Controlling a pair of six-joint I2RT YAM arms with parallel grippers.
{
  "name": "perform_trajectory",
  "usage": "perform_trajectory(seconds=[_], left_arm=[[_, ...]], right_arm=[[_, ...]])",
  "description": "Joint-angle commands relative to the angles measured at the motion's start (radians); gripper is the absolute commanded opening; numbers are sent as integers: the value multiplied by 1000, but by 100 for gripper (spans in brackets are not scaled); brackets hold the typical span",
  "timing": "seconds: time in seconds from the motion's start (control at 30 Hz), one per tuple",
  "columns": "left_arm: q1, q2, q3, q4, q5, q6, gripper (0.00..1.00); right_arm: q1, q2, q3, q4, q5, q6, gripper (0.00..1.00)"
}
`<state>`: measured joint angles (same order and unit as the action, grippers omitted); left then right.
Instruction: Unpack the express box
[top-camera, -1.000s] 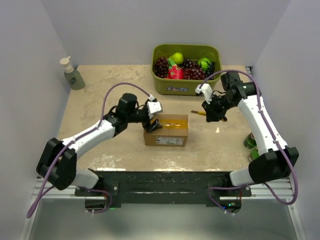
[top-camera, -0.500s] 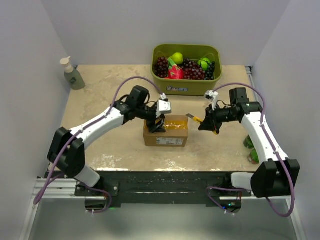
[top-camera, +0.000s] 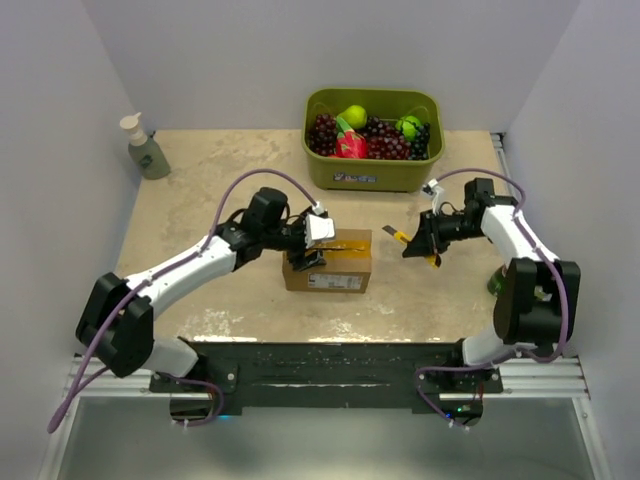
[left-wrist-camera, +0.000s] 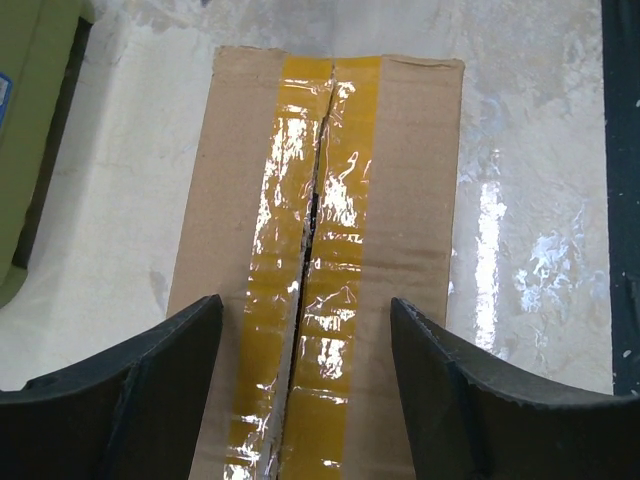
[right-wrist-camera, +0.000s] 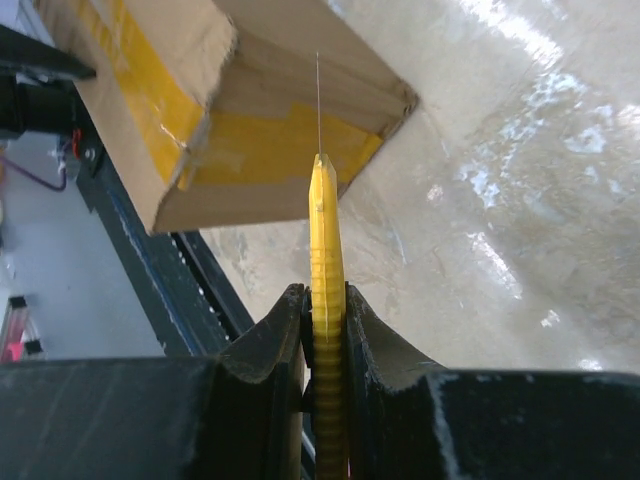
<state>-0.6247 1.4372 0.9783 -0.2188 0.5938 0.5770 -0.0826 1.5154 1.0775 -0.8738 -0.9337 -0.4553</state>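
Observation:
The express box (top-camera: 330, 265) is a small brown carton with yellow tape along its top seam, lying mid-table. In the left wrist view the tape (left-wrist-camera: 315, 250) is slit along the seam. My left gripper (top-camera: 308, 243) is open, its fingers (left-wrist-camera: 140, 380) spread over the box's left end. My right gripper (top-camera: 422, 240) is shut on a yellow utility knife (right-wrist-camera: 326, 300). Its thin blade points at the box's right end (right-wrist-camera: 290, 150), a short way off.
A green bin (top-camera: 372, 172) of fruit stands behind the box. A soap pump bottle (top-camera: 143, 148) is at the back left. Green objects (top-camera: 500, 283) sit by the right table edge. The dark front rail (top-camera: 330, 360) runs along the near edge.
My left gripper has settled over the box's left end and the box has shifted slightly left. My right arm has drawn in with the knife, staying right of the box.

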Motion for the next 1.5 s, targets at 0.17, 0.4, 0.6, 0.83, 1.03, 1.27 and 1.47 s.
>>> perform_trajectory(seconds=[0.17, 0.4, 0.6, 0.83, 1.03, 1.27, 1.47], left_arm=[[137, 58, -35, -212, -305, 63, 73], [166, 115, 45, -254, -220, 110, 72], [74, 108, 25, -258, -184, 98, 72], [60, 109, 52, -284, -102, 23, 73], [60, 120, 161, -341, 29, -60, 74], [66, 121, 388, -407, 37, -74, 83], [249, 66, 369, -383, 15, -137, 86]], right_arm=[[40, 270, 162, -434, -237, -495, 0], [73, 267, 191, -311, -258, -351, 0], [75, 99, 69, 143, -179, 142, 0], [75, -39, -47, 358, -48, 446, 0], [75, -2, -30, 263, 27, 392, 0], [101, -36, -39, 210, -8, 380, 0], [141, -84, -45, 145, 30, 359, 0]])
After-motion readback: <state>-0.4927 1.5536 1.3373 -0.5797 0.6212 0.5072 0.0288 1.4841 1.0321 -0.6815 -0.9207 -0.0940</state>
